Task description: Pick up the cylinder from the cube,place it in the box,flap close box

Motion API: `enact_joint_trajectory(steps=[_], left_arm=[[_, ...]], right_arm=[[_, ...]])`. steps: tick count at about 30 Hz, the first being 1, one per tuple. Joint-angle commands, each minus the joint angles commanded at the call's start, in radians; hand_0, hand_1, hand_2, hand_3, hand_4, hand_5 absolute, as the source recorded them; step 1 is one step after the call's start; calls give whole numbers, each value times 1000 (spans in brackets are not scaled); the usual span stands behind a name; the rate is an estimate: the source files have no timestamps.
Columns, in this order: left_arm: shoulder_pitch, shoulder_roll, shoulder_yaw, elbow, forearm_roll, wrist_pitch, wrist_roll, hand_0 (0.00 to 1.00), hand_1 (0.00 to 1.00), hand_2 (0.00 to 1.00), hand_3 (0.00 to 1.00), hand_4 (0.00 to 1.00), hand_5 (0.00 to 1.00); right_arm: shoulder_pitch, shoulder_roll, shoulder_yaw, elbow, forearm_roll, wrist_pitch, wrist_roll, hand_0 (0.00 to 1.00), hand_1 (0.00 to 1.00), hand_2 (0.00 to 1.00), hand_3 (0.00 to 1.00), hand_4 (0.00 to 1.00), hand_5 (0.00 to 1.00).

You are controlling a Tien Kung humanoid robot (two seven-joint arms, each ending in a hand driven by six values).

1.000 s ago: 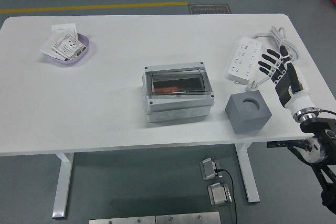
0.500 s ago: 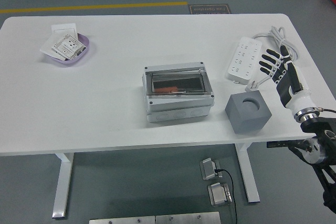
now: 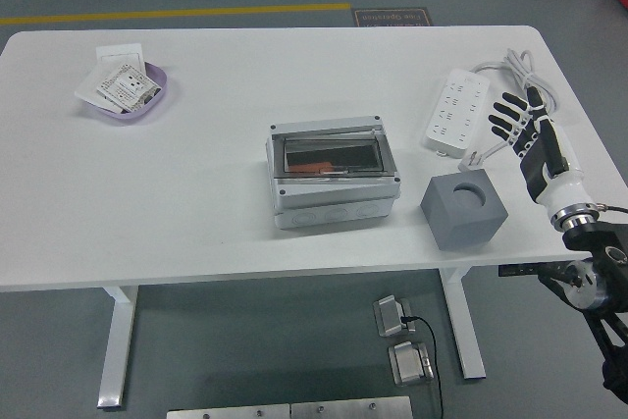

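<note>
One black five-fingered robot hand (image 3: 530, 134), the right one, hovers over the desk near its right edge, fingers spread apart and holding nothing. It sits just beside a white plastic power strip (image 3: 455, 109) that lies toward the far right corner, with its white cable (image 3: 517, 68) looping off behind it. The hand's black-and-white forearm (image 3: 555, 182) runs back off the right edge toward the near right corner.

Just inward of the hand, close to the near edge, stands a grey foam cube (image 3: 463, 209) with a round hole in its top face. That hole looks hollow; no cylinder stands in it. The cube is apart from the hand, not touching it.

Near the middle of the desk, a little toward the near edge, rests a grey plastic junction box with a tinted transparent flap lid (image 3: 333, 179). The lid lies flat and closed over the box. Through the dark window I can make out a reddish-orange cylinder-like piece (image 3: 315, 167) lying inside, though its exact shape is hard to tell through the tint. The box and the cube are near each other but do not touch.

Toward the far left corner sits a shallow lilac plastic tray (image 3: 130, 99) holding white printed cards or packets (image 3: 120, 83), some overhanging its rim.
</note>
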Motion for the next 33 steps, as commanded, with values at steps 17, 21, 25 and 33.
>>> enact_joint_trajectory(steps=[17,21,25,33], left_arm=[[29,13,-5,7,-35,-1,-1,626,650,608,626,641,174],[29,9,-10,6,-30,-1,-1,626,650,607,626,641,174],[31,5,-10,6,-29,-1,-1,625,650,609,627,642,173],[35,4,-24,3,-13,0,-2,625,650,608,626,642,173]], right_arm=[[30,-6,-42,6,-18,27,-28,858,740,752,748,983,841],[28,-8,-37,10,-19,38,-29,861,739,760,843,977,818],[26,-8,-30,12,-11,47,-31,874,764,770,695,977,829],[23,-9,-16,21,-2,63,-38,907,800,824,695,982,841]])
